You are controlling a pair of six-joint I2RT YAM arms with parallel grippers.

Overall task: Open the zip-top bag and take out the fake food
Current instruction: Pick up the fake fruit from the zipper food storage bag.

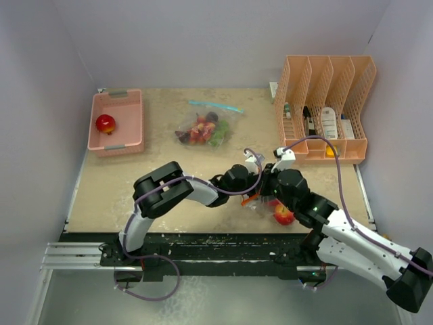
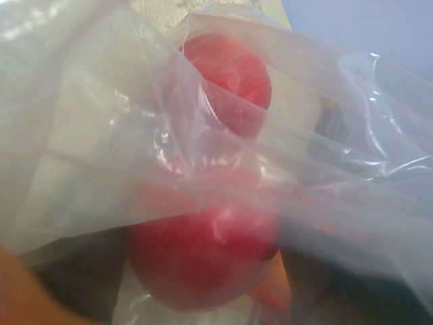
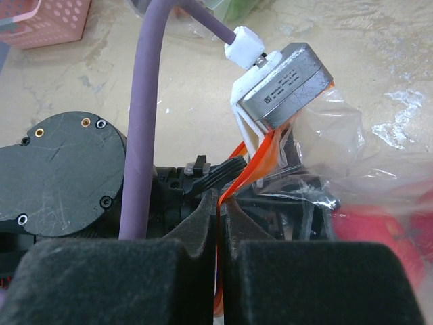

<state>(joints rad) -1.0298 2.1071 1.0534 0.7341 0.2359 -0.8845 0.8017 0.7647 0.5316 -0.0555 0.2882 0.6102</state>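
Left wrist view: round red toy fruit (image 2: 203, 257) inside clear plastic zip-top bag (image 2: 101, 135); left claw (image 1: 253, 198) opening unclear, right claw (image 3: 220, 223) pinched shut.

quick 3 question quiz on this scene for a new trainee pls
1. True or false: the pink bin holds one red apple.
2. The right gripper is: A wide open; B shut on the near bag's edge; C out of view.
3. How many bags hold fake food?
Key: 1 true. 2 B. 3 two, the near bag and the far bag.
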